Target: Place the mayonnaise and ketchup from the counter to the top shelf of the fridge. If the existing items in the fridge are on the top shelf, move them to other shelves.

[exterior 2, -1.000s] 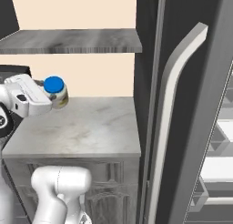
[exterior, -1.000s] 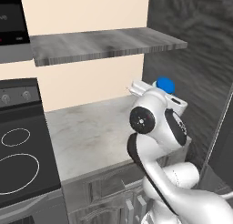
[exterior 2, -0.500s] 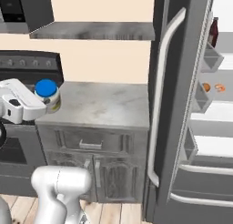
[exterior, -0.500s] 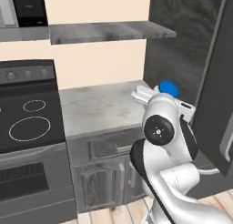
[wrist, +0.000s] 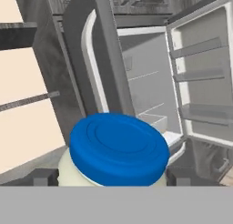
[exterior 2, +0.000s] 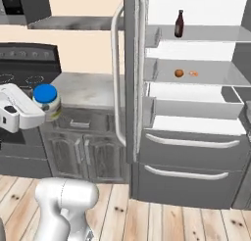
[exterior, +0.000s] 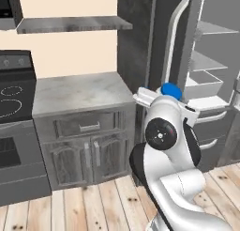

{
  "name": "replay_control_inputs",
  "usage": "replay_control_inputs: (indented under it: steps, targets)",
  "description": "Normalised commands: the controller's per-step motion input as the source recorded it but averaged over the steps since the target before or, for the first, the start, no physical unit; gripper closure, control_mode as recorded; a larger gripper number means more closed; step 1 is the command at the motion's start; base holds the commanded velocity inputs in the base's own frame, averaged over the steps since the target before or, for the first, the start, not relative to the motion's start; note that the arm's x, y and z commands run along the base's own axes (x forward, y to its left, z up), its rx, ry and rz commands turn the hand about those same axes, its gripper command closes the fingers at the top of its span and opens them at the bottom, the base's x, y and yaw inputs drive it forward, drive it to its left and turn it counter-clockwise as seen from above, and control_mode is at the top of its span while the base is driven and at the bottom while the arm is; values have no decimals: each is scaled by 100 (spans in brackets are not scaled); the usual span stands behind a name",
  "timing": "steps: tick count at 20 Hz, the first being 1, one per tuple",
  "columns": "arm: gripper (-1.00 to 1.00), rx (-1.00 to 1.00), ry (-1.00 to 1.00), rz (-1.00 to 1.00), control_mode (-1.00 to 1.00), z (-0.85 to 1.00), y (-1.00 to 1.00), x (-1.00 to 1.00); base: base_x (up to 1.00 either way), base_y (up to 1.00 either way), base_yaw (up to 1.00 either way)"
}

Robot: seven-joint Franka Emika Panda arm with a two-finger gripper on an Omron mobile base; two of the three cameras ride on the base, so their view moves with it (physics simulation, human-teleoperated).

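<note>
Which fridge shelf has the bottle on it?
The top shelf: a dark bottle stands upright there. The shelf below holds only two small items, and the lower ones look bare.

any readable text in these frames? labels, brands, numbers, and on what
None readable.
Mayonnaise jar in the gripper: plain blue lid, no print visible.
Bottle on the fridge's top shelf: too small to tell if it has a label.
Stove knobs: no legible markings.
</note>
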Motion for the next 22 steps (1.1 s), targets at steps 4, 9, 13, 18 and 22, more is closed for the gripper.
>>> replay_control_inputs:
  steps: [4,9,13,18,22]
  targets:
    - [100,0,0,0,100,0,0,0,-19,-100,-8]
    - [100,0,0,0,100,0,0,0,38,-99,-5]
    - [100,0,0,0,100,0,0,0,95,-79,0]
    - [100,0,0,0,100,0,0,0,99,-61,0]
    - [100,0,0,0,100,0,0,0,100,-26,0]
